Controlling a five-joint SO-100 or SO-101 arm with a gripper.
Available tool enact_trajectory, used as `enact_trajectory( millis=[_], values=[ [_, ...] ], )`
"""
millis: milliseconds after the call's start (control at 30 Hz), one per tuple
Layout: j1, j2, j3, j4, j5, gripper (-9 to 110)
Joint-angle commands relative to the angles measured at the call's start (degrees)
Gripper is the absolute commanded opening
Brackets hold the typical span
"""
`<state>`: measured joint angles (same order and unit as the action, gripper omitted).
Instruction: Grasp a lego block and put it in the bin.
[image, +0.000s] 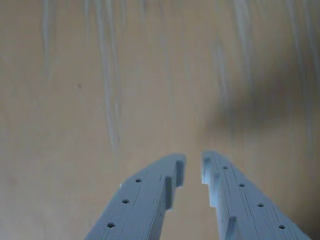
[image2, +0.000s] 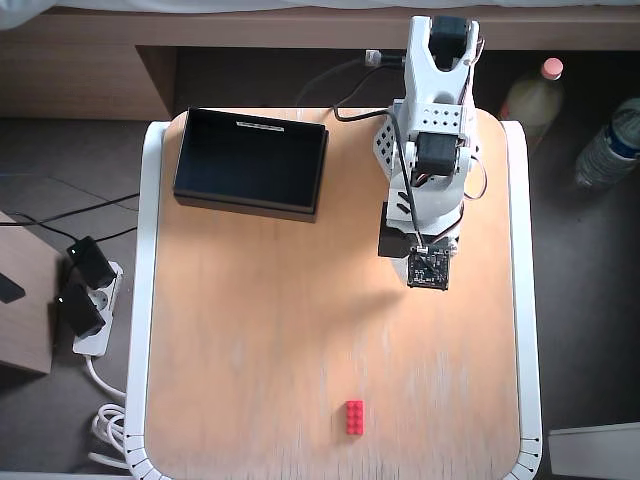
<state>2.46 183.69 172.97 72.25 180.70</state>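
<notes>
In the overhead view a small red lego block (image2: 354, 417) lies near the table's front edge, slightly right of centre. The bin (image2: 245, 206), a shallow black tray with nothing in it, sits at the back left corner. The white arm (image2: 425, 190) is folded at the back right, far from both, and its body hides the fingers from above. In the wrist view my gripper (image: 194, 162) points at bare, blurred wood. Its two grey fingers (image: 150, 195) stand a narrow slit apart with nothing between them. Neither block nor bin shows in the wrist view.
The wooden table (image2: 250, 330) has a white rim. Cables and a power strip (image2: 88, 300) lie on the floor to the left. Two bottles (image2: 610, 140) stand on the floor at the right.
</notes>
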Motion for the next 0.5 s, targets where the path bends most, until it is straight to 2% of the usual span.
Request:
enact_trajectory(
  millis=[0,467],
  values=[
    [0.9,-2.1,1.7,-4.9,1.1,0],
    [2.5,-33.4,-31.8,-7.3,4.1,0]
  ],
)
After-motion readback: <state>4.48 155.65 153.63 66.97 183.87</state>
